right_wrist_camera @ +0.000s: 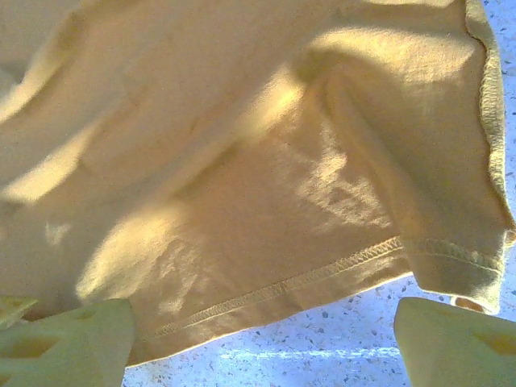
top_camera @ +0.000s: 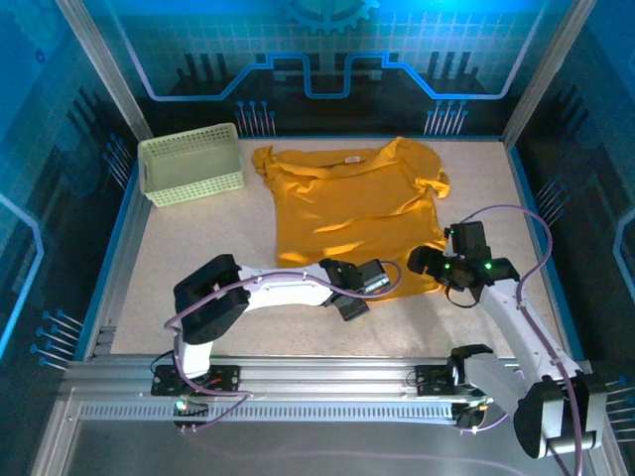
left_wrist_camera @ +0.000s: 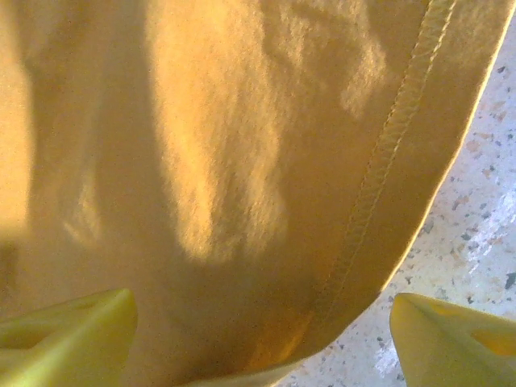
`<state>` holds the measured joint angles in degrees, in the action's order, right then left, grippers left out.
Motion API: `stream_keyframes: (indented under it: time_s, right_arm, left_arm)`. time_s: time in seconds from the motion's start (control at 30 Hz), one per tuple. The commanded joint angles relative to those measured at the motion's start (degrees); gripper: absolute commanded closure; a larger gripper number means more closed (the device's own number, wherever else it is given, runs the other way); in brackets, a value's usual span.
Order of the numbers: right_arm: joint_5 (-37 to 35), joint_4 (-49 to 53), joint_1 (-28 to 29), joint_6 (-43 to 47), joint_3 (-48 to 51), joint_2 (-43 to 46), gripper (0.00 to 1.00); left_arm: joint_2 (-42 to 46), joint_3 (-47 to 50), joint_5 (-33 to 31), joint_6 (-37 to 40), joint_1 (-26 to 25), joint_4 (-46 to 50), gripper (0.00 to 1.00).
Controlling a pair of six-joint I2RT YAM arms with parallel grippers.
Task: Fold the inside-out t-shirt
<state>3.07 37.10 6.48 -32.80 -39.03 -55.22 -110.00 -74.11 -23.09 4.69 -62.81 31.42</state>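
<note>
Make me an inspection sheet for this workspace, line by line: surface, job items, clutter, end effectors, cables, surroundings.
Surface: speckled, light-coloured table.
Job's things: yellow t-shirt spread mid-table, sleeves rumpled, stitched hem nearest the arms.
Clutter: pale green basket at the far left, apart from the t-shirt.
End effectors: left end effector and right end effector both open, each above the t-shirt's near part.
Cables: purple cables run along both arms; one loops wide by the right arm.
Surroundings: blue patterned walls, metal frame.
</note>
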Motion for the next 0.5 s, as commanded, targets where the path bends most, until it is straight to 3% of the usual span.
stream_keyframes:
  time_s: [0.0,0.13,0.47]
  right_arm:
    - [0.09,1.93,1.05,-0.56,0.71,0.82,0.15]
    - [0.18,2.01,1.11,-0.6,0.79,0.8,0.15]
    - [0.01,2.76,1.09,-0.77,0.7,1.77,0.15]
  left_arm:
    - [-2.17,-2.21,2.06,0.77,-0.46,2.24,0.26]
    - [-3.21,-2.5,1.85,0.32,-0.37,1.75,0.43]
    - [-2.13,-1.97,2.62,-0.38,0.4,0.69,0.75]
